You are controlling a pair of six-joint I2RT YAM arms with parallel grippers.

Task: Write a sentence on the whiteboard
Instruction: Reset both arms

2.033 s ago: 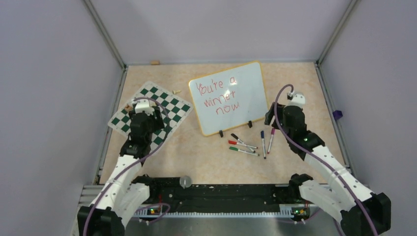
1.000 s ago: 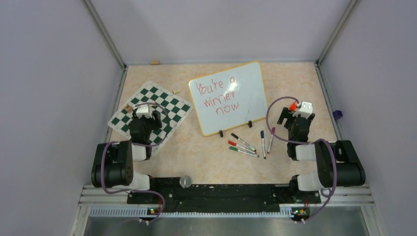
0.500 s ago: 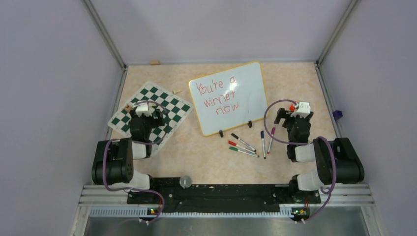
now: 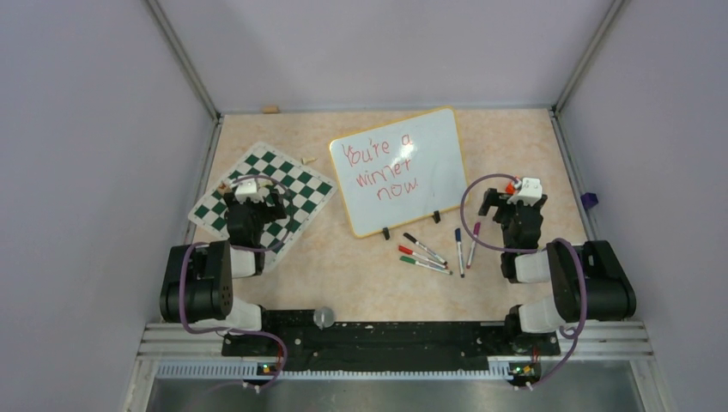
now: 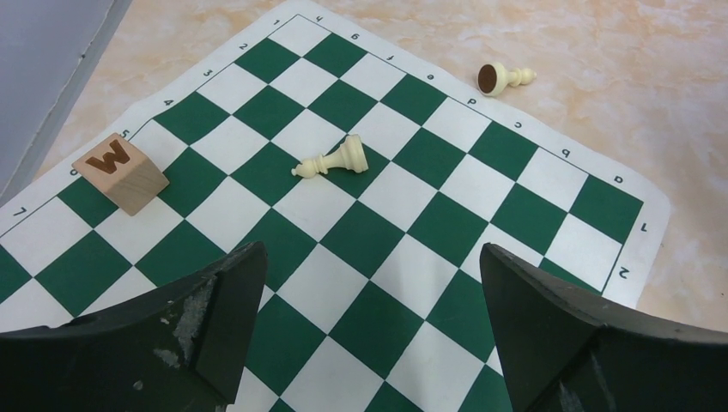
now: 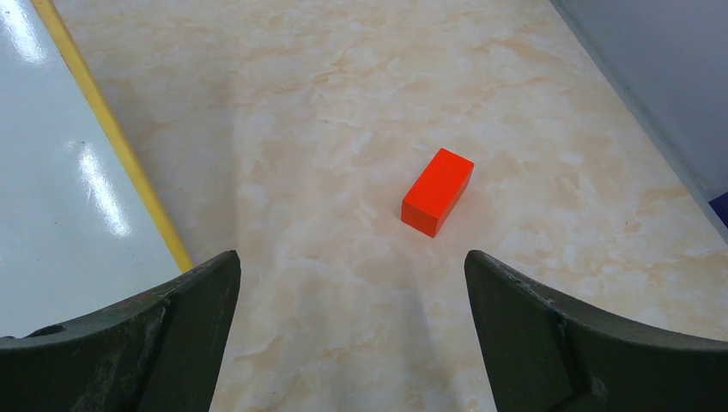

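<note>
1. Overhead view. I see the whiteboard (image 4: 399,170) propped up on the far-centre part of the table (image 4: 343,283). It is turned at an angle, with two black clips on its near long edge. Only this view shows its writing, which reads "You're a winner now" in red. A loose group of markers (image 4: 433,251) lies just in front of the board, between the two arms.

2. Left wrist view. This view resolves detail that the overhead view does not:
- A wooden cube (image 5: 120,172) printed with a brown "W" stands on the chess mat (image 5: 446,223).
- One cream bishop (image 5: 333,160) lies on its side on the mat.
- A second bishop (image 5: 505,78) lies on the table just past the mat's edge.
- The mat border carries file letters and rank digits.
- The left gripper (image 5: 371,283) hangs over the mat, jaws spread wide with nothing between them.

3. Right wrist view. An orange-red block (image 6: 438,190) lies on bare table, apart from the board's yellow frame at the left of the view. The right gripper (image 6: 352,283) is also spread wide and empty.

4. Surroundings. The tabletop is beige with a marbled pattern. Plain pale lilac walls enclose it, with metal posts at the far corners.
</note>
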